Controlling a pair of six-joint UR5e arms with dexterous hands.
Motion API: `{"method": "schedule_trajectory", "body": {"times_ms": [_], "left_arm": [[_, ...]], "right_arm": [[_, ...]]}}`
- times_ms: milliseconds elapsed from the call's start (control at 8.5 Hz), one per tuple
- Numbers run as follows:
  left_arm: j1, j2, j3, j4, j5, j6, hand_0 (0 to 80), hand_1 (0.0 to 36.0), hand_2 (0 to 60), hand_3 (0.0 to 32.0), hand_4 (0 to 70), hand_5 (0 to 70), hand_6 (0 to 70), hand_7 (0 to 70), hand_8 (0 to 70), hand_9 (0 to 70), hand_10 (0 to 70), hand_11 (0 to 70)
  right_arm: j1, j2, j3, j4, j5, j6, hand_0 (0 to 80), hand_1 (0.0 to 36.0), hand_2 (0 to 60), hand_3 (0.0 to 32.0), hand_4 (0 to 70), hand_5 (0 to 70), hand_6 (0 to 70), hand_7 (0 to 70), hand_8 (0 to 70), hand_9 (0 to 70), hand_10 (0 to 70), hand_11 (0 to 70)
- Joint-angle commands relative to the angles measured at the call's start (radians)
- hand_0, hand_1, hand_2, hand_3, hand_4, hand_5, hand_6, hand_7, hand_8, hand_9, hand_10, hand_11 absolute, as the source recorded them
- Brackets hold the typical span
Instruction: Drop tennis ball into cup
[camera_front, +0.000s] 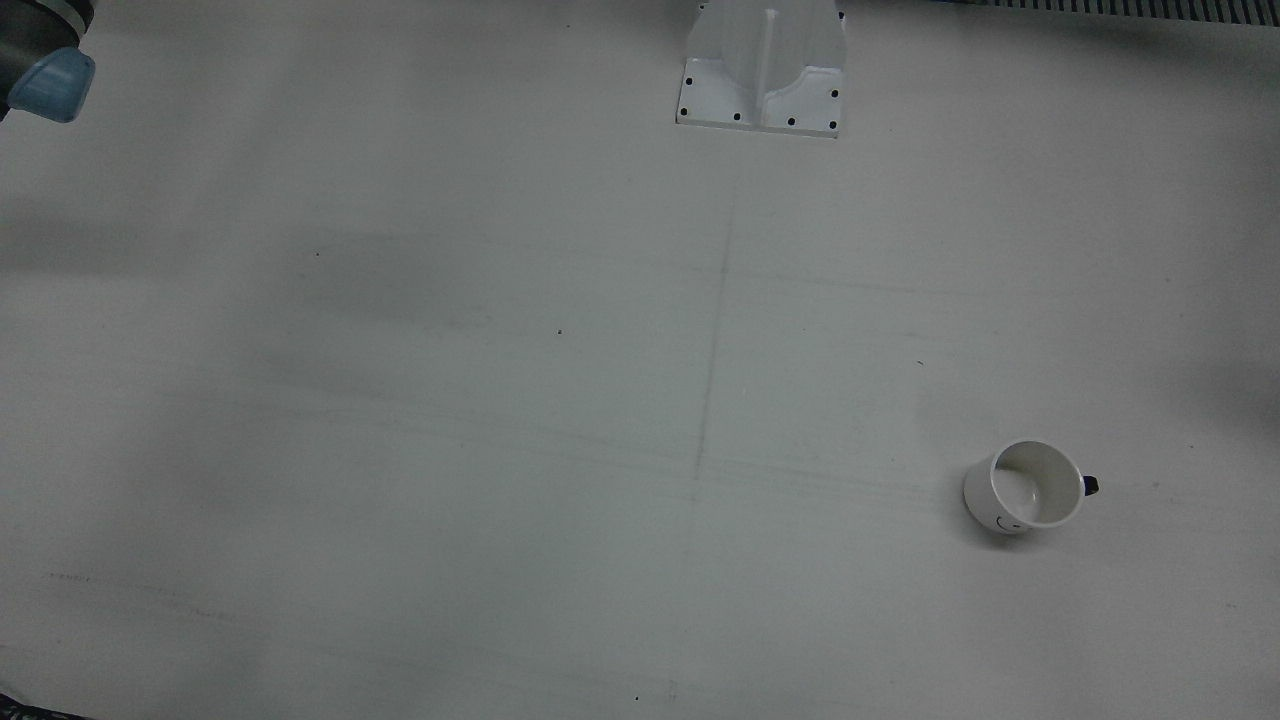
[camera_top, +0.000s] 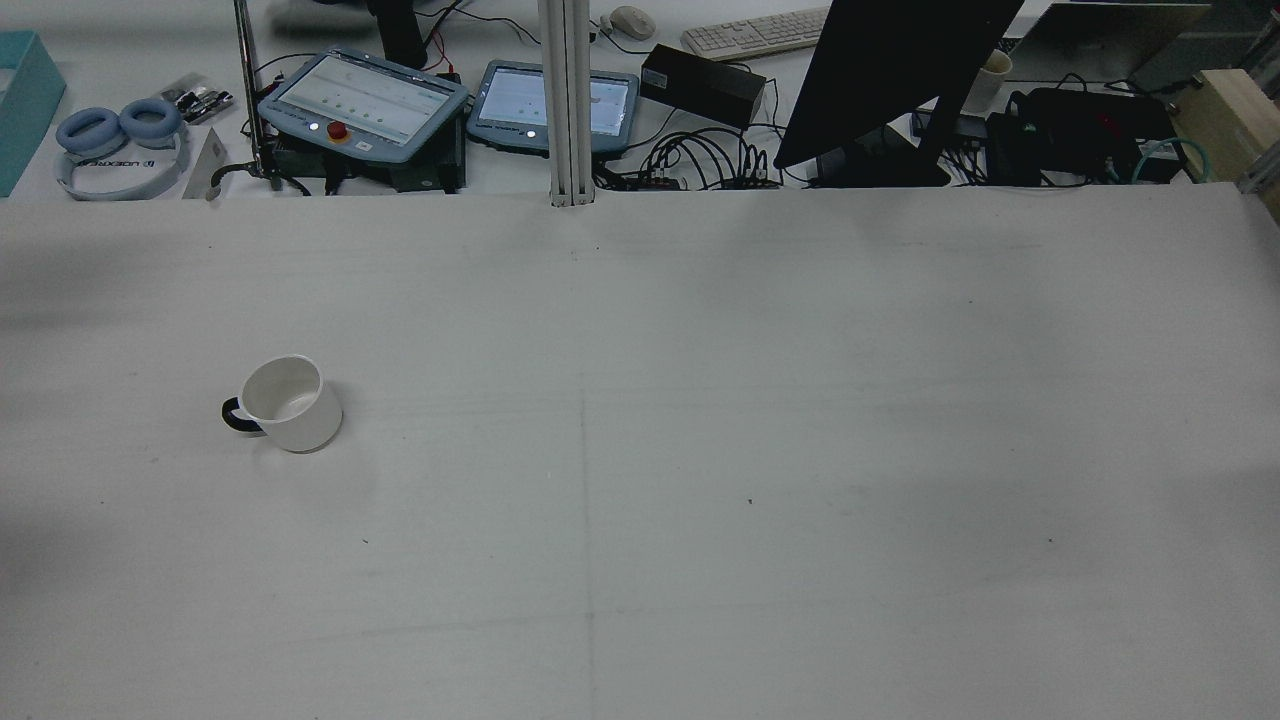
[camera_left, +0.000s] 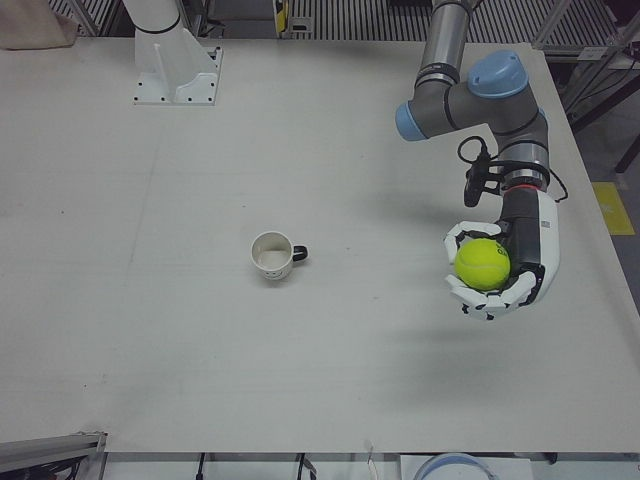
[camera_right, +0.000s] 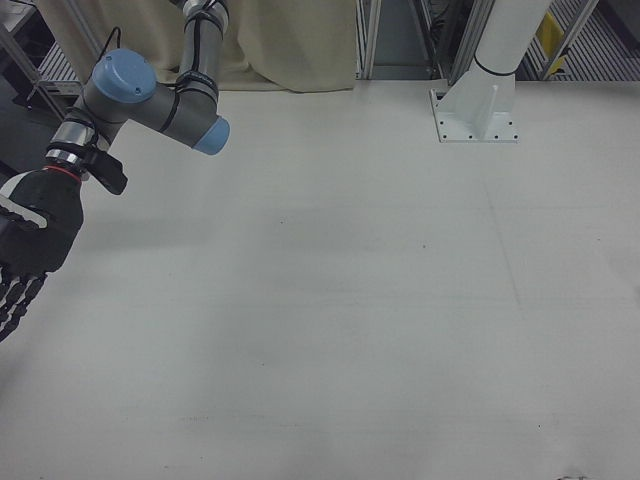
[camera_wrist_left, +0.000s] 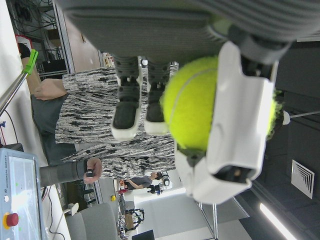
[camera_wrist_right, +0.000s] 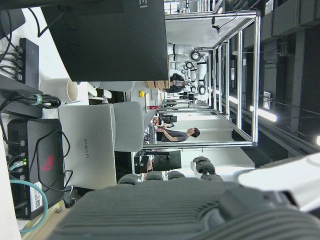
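Note:
A yellow-green tennis ball (camera_left: 483, 263) sits in my left hand (camera_left: 503, 270), which is shut around it, palm turned sideways, well above the table off to the cup's handle side. The left hand view shows the ball (camera_wrist_left: 192, 105) gripped between white fingers (camera_wrist_left: 235, 115). A white cup (camera_left: 272, 256) with a dark handle stands upright and empty on the table; it also shows in the front view (camera_front: 1030, 487) and the rear view (camera_top: 285, 403). My right hand (camera_right: 25, 240) hangs at the far left edge of the right-front view, fingers spread, holding nothing.
A white arm pedestal (camera_front: 765, 70) is bolted at the table's back edge. Beyond the far edge in the rear view lie two teach pendants (camera_top: 360, 100), a dark monitor (camera_top: 890, 70), cables and headphones (camera_top: 115, 140).

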Motion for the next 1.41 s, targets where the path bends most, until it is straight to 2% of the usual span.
{"method": "schedule_trajectory", "body": {"times_ms": [0, 118, 235, 353, 706, 1059, 1176, 1294], "left_arm": [[0.000, -0.030, 0.037, -0.002, 0.001, 0.000, 80.0, 36.0, 60.0, 0.0, 41.4, 35.7, 70.0, 70.0, 51.2, 65.2, 40.8, 60.8], [0.000, -0.030, 0.017, -0.002, 0.001, -0.001, 80.0, 36.0, 60.0, 0.0, 41.7, 36.1, 70.0, 70.0, 51.1, 65.2, 40.9, 60.9], [0.053, -0.030, -0.030, 0.003, 0.001, 0.000, 80.0, 36.0, 60.0, 0.0, 41.3, 35.3, 70.0, 70.0, 50.9, 64.8, 40.9, 60.9], [0.134, -0.038, -0.064, 0.014, 0.000, -0.001, 80.0, 36.0, 60.0, 0.0, 42.4, 36.3, 70.0, 70.0, 50.6, 64.4, 40.6, 60.5], [0.332, -0.086, -0.069, 0.037, -0.002, -0.001, 80.0, 36.0, 60.0, 0.0, 40.9, 35.0, 70.0, 70.0, 50.8, 64.8, 41.1, 61.3], [0.389, -0.067, -0.077, 0.041, 0.027, 0.000, 80.0, 36.0, 60.0, 0.0, 40.1, 35.2, 70.0, 70.0, 50.5, 64.2, 39.9, 59.5], [0.389, -0.038, -0.098, 0.037, 0.065, 0.000, 80.0, 36.0, 60.0, 0.0, 38.2, 35.2, 70.0, 70.0, 50.0, 63.6, 39.1, 58.5], [0.408, -0.009, -0.126, 0.038, 0.065, 0.005, 80.0, 36.0, 60.0, 0.0, 35.1, 35.4, 70.0, 70.0, 49.7, 63.2, 39.1, 58.6]], "right_arm": [[0.000, 0.000, 0.000, -0.001, 0.000, 0.000, 0.0, 0.0, 0.0, 0.0, 0.0, 0.0, 0.0, 0.0, 0.0, 0.0, 0.0, 0.0], [0.000, 0.000, 0.000, -0.001, 0.000, 0.000, 0.0, 0.0, 0.0, 0.0, 0.0, 0.0, 0.0, 0.0, 0.0, 0.0, 0.0, 0.0], [0.000, 0.000, 0.000, -0.001, 0.000, 0.000, 0.0, 0.0, 0.0, 0.0, 0.0, 0.0, 0.0, 0.0, 0.0, 0.0, 0.0, 0.0], [0.000, 0.000, 0.000, -0.001, 0.000, 0.000, 0.0, 0.0, 0.0, 0.0, 0.0, 0.0, 0.0, 0.0, 0.0, 0.0, 0.0, 0.0], [0.000, 0.000, 0.000, -0.001, 0.000, 0.000, 0.0, 0.0, 0.0, 0.0, 0.0, 0.0, 0.0, 0.0, 0.0, 0.0, 0.0, 0.0], [0.000, 0.000, 0.000, -0.001, 0.000, 0.000, 0.0, 0.0, 0.0, 0.0, 0.0, 0.0, 0.0, 0.0, 0.0, 0.0, 0.0, 0.0], [0.000, 0.000, 0.000, -0.001, 0.000, 0.000, 0.0, 0.0, 0.0, 0.0, 0.0, 0.0, 0.0, 0.0, 0.0, 0.0, 0.0, 0.0], [0.000, 0.000, 0.000, -0.001, 0.000, 0.000, 0.0, 0.0, 0.0, 0.0, 0.0, 0.0, 0.0, 0.0, 0.0, 0.0, 0.0, 0.0]]}}
